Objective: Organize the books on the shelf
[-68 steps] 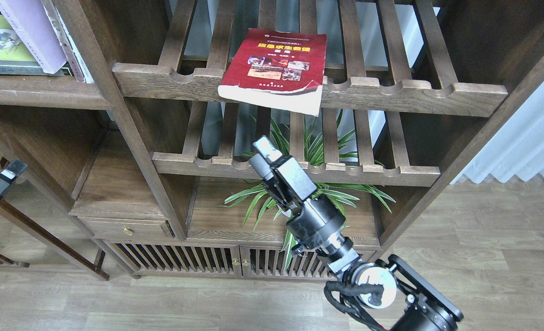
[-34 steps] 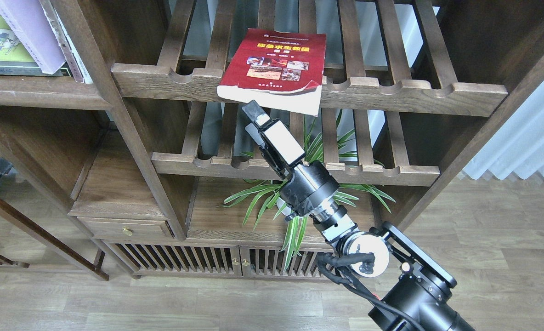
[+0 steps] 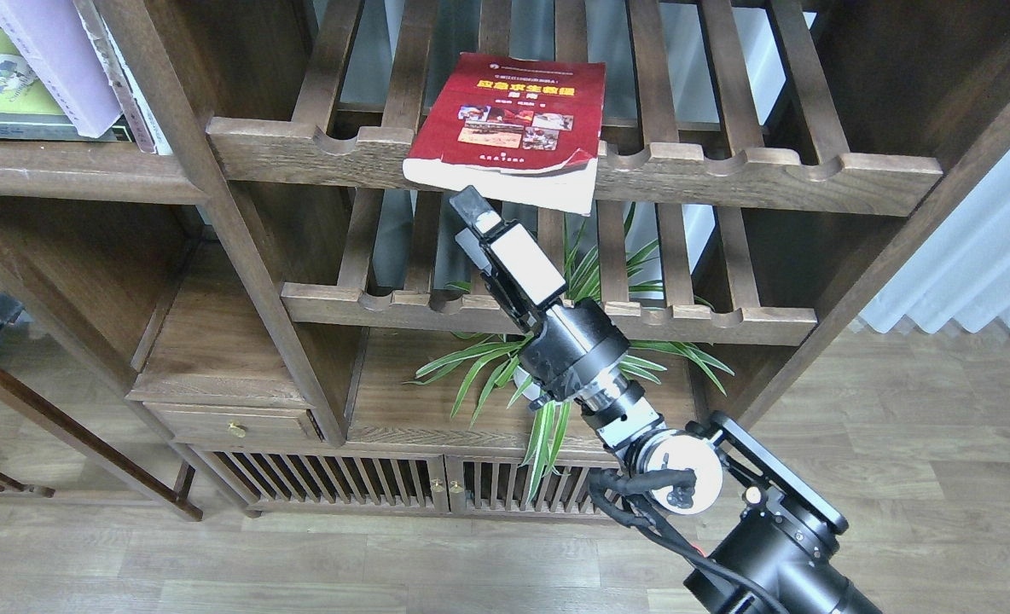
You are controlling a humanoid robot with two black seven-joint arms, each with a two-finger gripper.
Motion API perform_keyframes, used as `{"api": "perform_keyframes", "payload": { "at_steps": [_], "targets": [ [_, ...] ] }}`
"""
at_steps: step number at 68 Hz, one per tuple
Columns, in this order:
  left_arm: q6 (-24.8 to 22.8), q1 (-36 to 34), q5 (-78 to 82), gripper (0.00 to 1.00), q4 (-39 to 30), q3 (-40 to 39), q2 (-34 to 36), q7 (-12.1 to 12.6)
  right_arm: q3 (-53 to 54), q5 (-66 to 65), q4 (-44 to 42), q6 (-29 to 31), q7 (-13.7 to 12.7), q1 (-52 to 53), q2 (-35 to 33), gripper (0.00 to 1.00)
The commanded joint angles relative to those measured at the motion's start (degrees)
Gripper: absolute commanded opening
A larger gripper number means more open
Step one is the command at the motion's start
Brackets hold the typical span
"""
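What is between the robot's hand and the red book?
Nothing. In the head view, the right gripper sits just under the dark red book's overhanging front edge, with only a thin bare gap between them.

Upper slatted rack (image 3: 727, 175) carrying the dark red book (image 3: 509, 128), flat on the slats, lower edge hanging out past the scalloped front rail. Solid dark-brown shelf (image 3: 61, 166) at far left holding the yellow-green book (image 3: 2, 102) lying flat, with the pale lavender book (image 3: 57, 60) leaning tilted just beside it. Green plant (image 3: 548, 367) down on the lower board (image 3: 403, 401).
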Motion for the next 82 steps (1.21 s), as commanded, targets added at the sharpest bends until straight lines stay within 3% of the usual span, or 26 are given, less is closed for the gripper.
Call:
{"api": "perform_keyframes", "payload": {
  "at_steps": [1,18,64,81,82],
  "targets": [
    [0.0,-0.1,0.0,1.00,0.0,-0.1,0.0,0.0,1.0,0.1,-0.1,0.1,0.1,-0.1,0.0,0.90],
    [0.0,-0.2,0.0,1.00,0.0,-0.1,0.0,0.0,1.5,0.3,-0.3,0.1,0.1,-0.5,0.0,0.77],
    [0.0,-0.5,0.0,1.00,0.0,-0.1,0.3,0.0,4.3,0.3,-1.2,-1.9,1.1,-2.7,0.0,0.54],
    [0.0,-0.5,0.0,1.00,0.0,-0.2,0.4,-0.1,4.2,0.7,-0.8,1.2,1.1,-4.0,0.0,0.20],
    [0.0,-0.5,0.0,1.00,0.0,-0.2,0.4,-0.1,4.1,0.7,-0.8,3.3,1.1,-4.6,0.0,0.07]
  ]
}}
